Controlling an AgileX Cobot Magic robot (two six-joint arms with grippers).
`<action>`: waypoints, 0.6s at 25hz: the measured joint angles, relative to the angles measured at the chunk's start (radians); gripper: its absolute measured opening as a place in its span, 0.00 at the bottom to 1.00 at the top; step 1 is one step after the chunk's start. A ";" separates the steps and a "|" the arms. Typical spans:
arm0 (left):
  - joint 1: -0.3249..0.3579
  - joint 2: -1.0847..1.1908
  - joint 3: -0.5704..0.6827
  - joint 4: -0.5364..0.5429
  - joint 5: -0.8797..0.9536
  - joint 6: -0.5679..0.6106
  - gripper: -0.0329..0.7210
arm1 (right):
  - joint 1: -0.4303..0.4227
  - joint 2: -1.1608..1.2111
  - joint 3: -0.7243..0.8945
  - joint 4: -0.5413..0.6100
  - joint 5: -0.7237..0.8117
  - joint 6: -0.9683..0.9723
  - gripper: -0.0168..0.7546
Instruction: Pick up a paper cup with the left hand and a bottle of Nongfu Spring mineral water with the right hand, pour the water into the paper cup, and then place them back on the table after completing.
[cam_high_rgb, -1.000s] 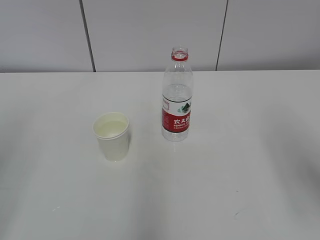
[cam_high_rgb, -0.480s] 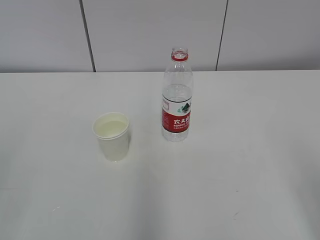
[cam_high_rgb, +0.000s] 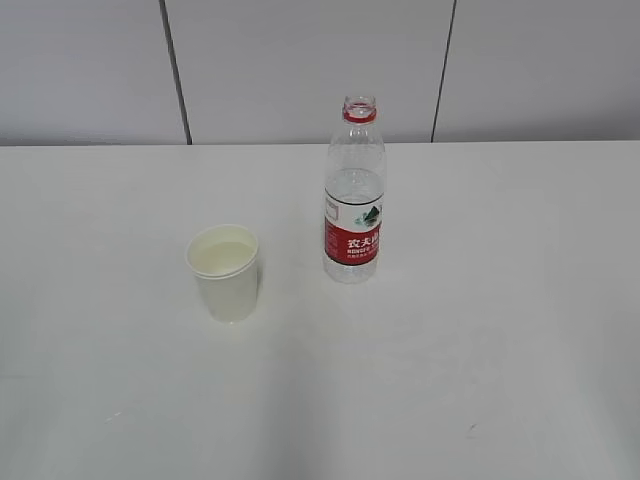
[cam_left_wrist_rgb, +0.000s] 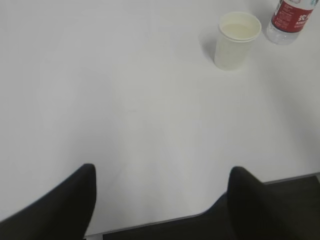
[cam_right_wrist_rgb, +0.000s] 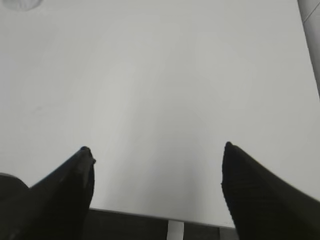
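Note:
A white paper cup (cam_high_rgb: 225, 272) with water in it stands upright on the white table (cam_high_rgb: 450, 340), left of centre. An uncapped clear bottle (cam_high_rgb: 354, 192) with a red label stands upright to its right, partly full. Neither arm shows in the exterior view. In the left wrist view the cup (cam_left_wrist_rgb: 236, 40) and the bottle's base (cam_left_wrist_rgb: 290, 21) are far off at the top right. My left gripper (cam_left_wrist_rgb: 162, 172) is open and empty near the table's front edge. My right gripper (cam_right_wrist_rgb: 157, 150) is open and empty over bare table; the bottle's base just shows at its top left corner (cam_right_wrist_rgb: 17, 4).
A grey panelled wall (cam_high_rgb: 300, 70) runs behind the table's back edge. The table's front edge with dark floor beyond shows in both wrist views (cam_left_wrist_rgb: 165, 227) (cam_right_wrist_rgb: 150, 222). The table's right edge (cam_right_wrist_rgb: 307, 45) shows in the right wrist view.

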 joint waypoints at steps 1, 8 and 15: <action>0.000 0.001 0.000 -0.005 0.000 0.000 0.71 | 0.000 -0.026 0.000 0.000 0.002 0.002 0.78; 0.001 0.000 0.013 -0.085 -0.067 -0.018 0.71 | 0.000 -0.141 0.000 -0.018 0.012 0.071 0.78; 0.001 -0.001 0.054 -0.023 -0.155 -0.077 0.71 | 0.000 -0.141 0.000 -0.024 0.012 0.087 0.78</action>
